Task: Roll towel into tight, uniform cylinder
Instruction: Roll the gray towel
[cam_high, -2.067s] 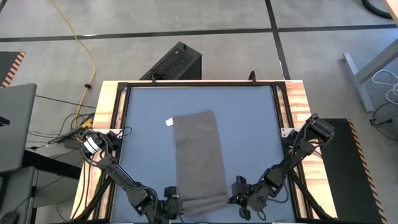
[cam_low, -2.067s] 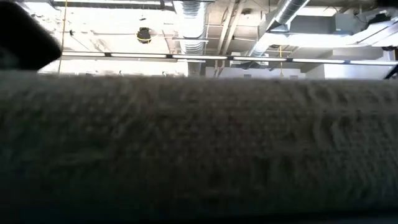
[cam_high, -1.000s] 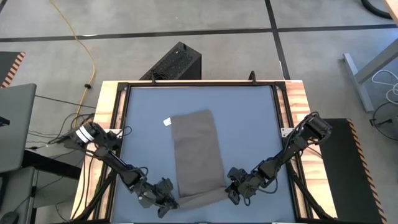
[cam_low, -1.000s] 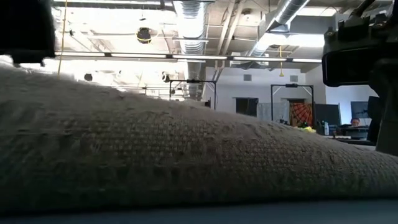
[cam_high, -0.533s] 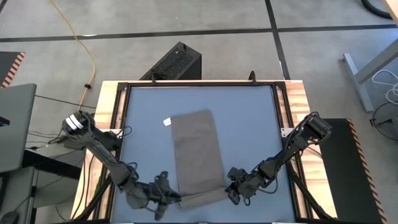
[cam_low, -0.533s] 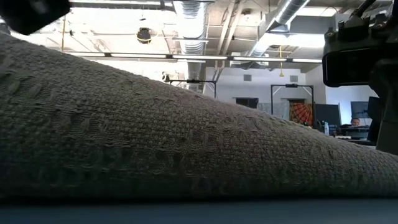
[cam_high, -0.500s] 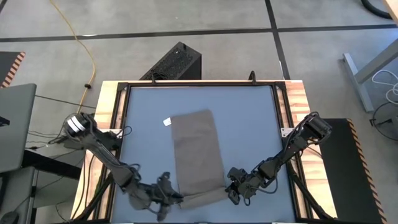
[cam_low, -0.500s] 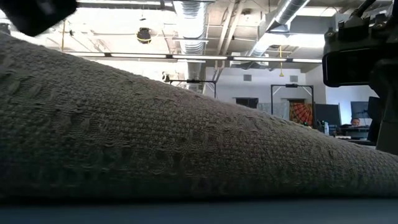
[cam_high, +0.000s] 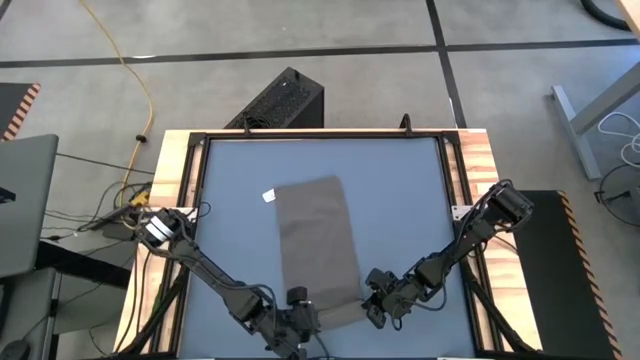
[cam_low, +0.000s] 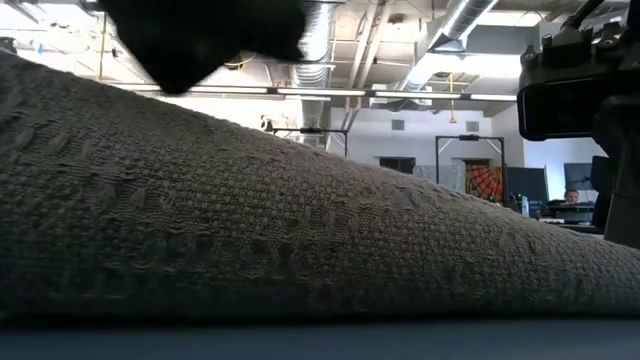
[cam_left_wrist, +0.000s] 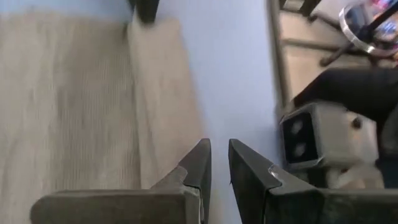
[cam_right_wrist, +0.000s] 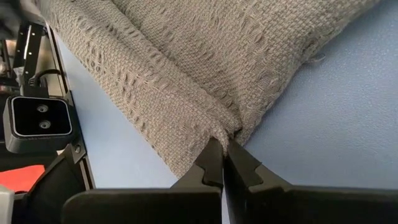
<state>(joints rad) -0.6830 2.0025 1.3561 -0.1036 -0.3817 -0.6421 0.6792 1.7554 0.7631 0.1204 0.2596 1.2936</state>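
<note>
The towel (cam_high: 320, 245) lay flat mid-table, taupe, w/ only its near edge turned over into a short first fold, so rolling had barely begun. Since approx. 0.5 s ago the left gripper (cam_high: 303, 318) had slid inward along that fold, fingers nearly together, holding nothing. The right gripper (cam_right_wrist: 224, 163) stayed pinched on the towel's near right corner.

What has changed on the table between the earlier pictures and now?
The left claw moved from the towel's near left corner inward along the folded near edge; its fingers are nearly closed with no cloth between them, above the table mat. The near edge, folded over two seconds ago, is still folded over. The right claw stays pinched on the near right corner, and the rest of the towel lies as before.
</note>
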